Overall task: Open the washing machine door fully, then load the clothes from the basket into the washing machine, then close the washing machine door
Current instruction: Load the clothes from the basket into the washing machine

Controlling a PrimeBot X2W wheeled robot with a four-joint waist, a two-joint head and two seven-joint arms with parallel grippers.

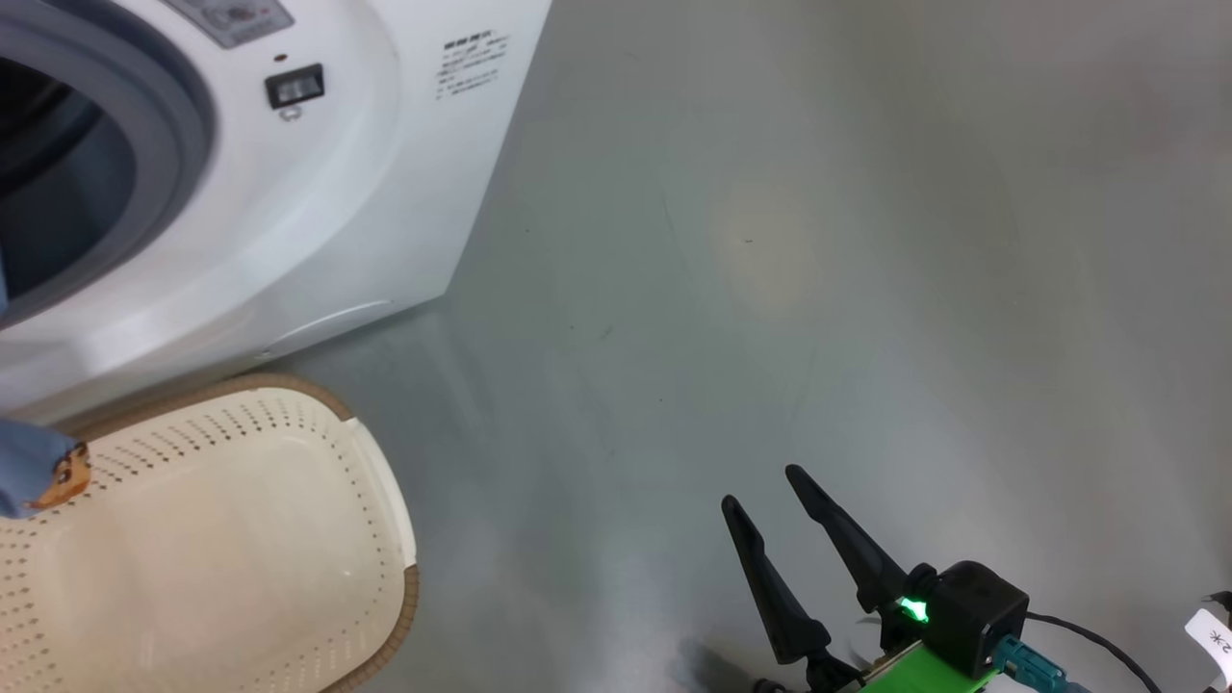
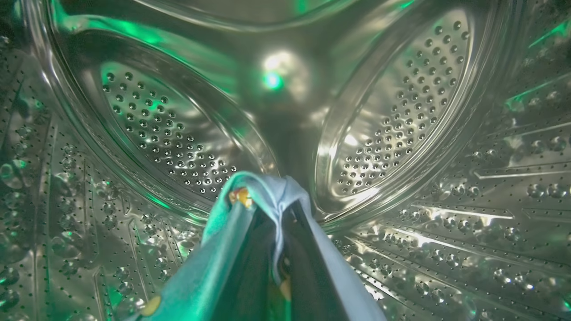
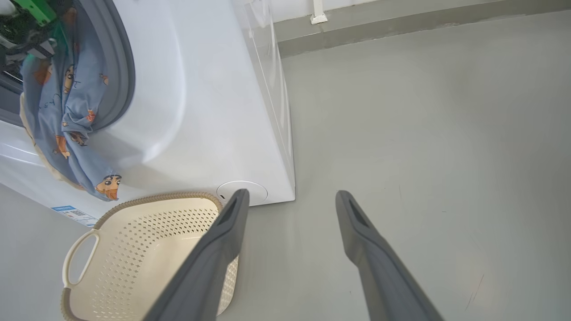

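Your left gripper (image 2: 281, 214) is clamped on the clothes (image 2: 209, 267), inside the steel drum (image 2: 401, 111).
They trail out over the grey gasket (image 3: 120, 67) of the washing machine (image 3: 205, 111) and hang down to the rim of the basket (image 3: 147, 249), which stands just beside the machine's front. Your right gripper (image 3: 290, 198) hovers over the floor (image 3: 424, 111), fingers apart, holding nothing.

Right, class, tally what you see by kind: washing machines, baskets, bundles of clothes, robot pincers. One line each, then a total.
washing machine: 1
basket: 1
clothes, one bundle: 1
pincers: 2, left pincer shut on the clothes, right pincer open
Total: 5
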